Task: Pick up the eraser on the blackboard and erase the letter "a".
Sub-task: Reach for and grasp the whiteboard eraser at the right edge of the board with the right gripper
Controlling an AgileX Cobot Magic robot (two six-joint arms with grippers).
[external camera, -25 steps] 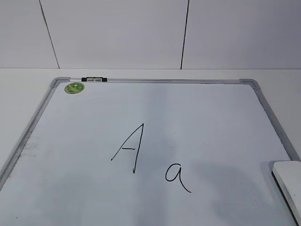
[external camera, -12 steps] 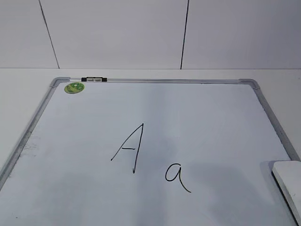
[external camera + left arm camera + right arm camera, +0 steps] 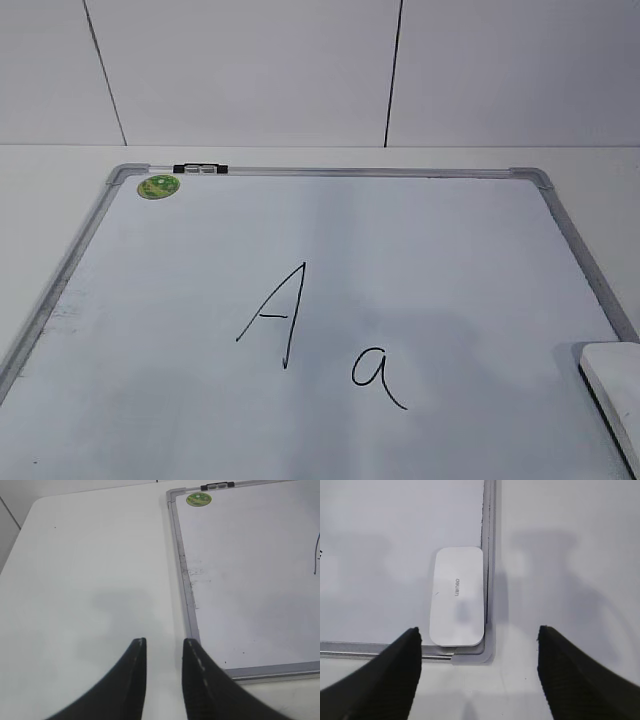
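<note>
Exterior view, nearest items first. The eraser [image 3: 612, 390] lies flat on the blackboard [image 3: 330, 250] at the 4 o'clock edge of the picture, partly cut off by the frame edge, tucked against the board's grey metal frame. The letter "a" [image 3: 377, 375] sits at about 6 o'clock, intact, well apart from the eraser. The capital "A" [image 3: 275, 315] stands just beside it toward 10 o'clock. Farther back, a green sticker [image 3: 158, 186] occupies the board's corner at 10 o'clock, with a small black clip [image 3: 200, 169] on the top frame rail just beside it. The board rests on a white table [image 3: 40, 190]; a white panelled wall [image 3: 250, 70] closes the scene at 12 o'clock. Neither arm appears in this view.

Right wrist view. The right gripper [image 3: 479, 635] hangs above the board's corner with its fingers wide apart, holding nothing. The eraser [image 3: 457, 596] lies between the fingers' lines and beyond them, toward 12 o'clock, not touched, its long side against the frame.

Left wrist view. The left gripper [image 3: 163, 647] hangs over bare table with its fingers a narrow gap apart, nothing between them. The board's frame [image 3: 186, 587] runs just beside it toward 1 o'clock.
</note>
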